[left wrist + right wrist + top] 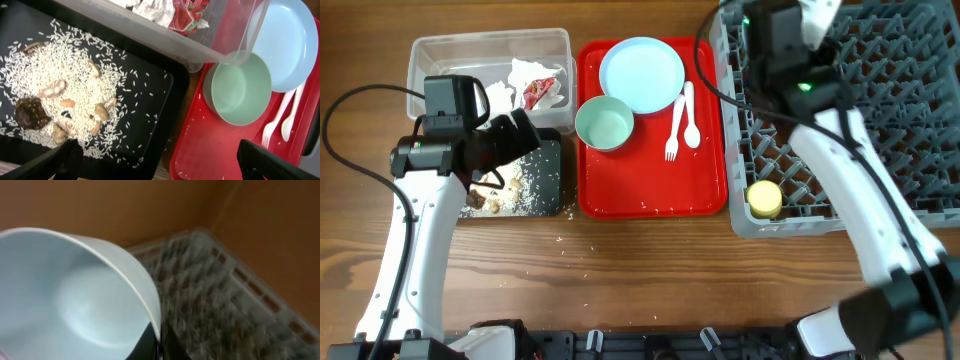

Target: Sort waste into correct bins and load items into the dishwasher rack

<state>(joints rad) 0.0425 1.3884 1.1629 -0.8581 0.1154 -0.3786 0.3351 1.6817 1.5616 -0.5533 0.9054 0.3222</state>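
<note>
Now a bowl (75,290) is being gripped by the right hand (152,340) over the rack (880,100), upper right overhead, and is best lowered tilted between pegs; the left hand (160,162) is gaping wide.

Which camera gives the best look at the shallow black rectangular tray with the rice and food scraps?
The left wrist view: the shallow black rectangular tray lies close, single rice grains and brown scraps distinct. Overhead, the left arm hides part of it. The right wrist view lacks it.
</note>
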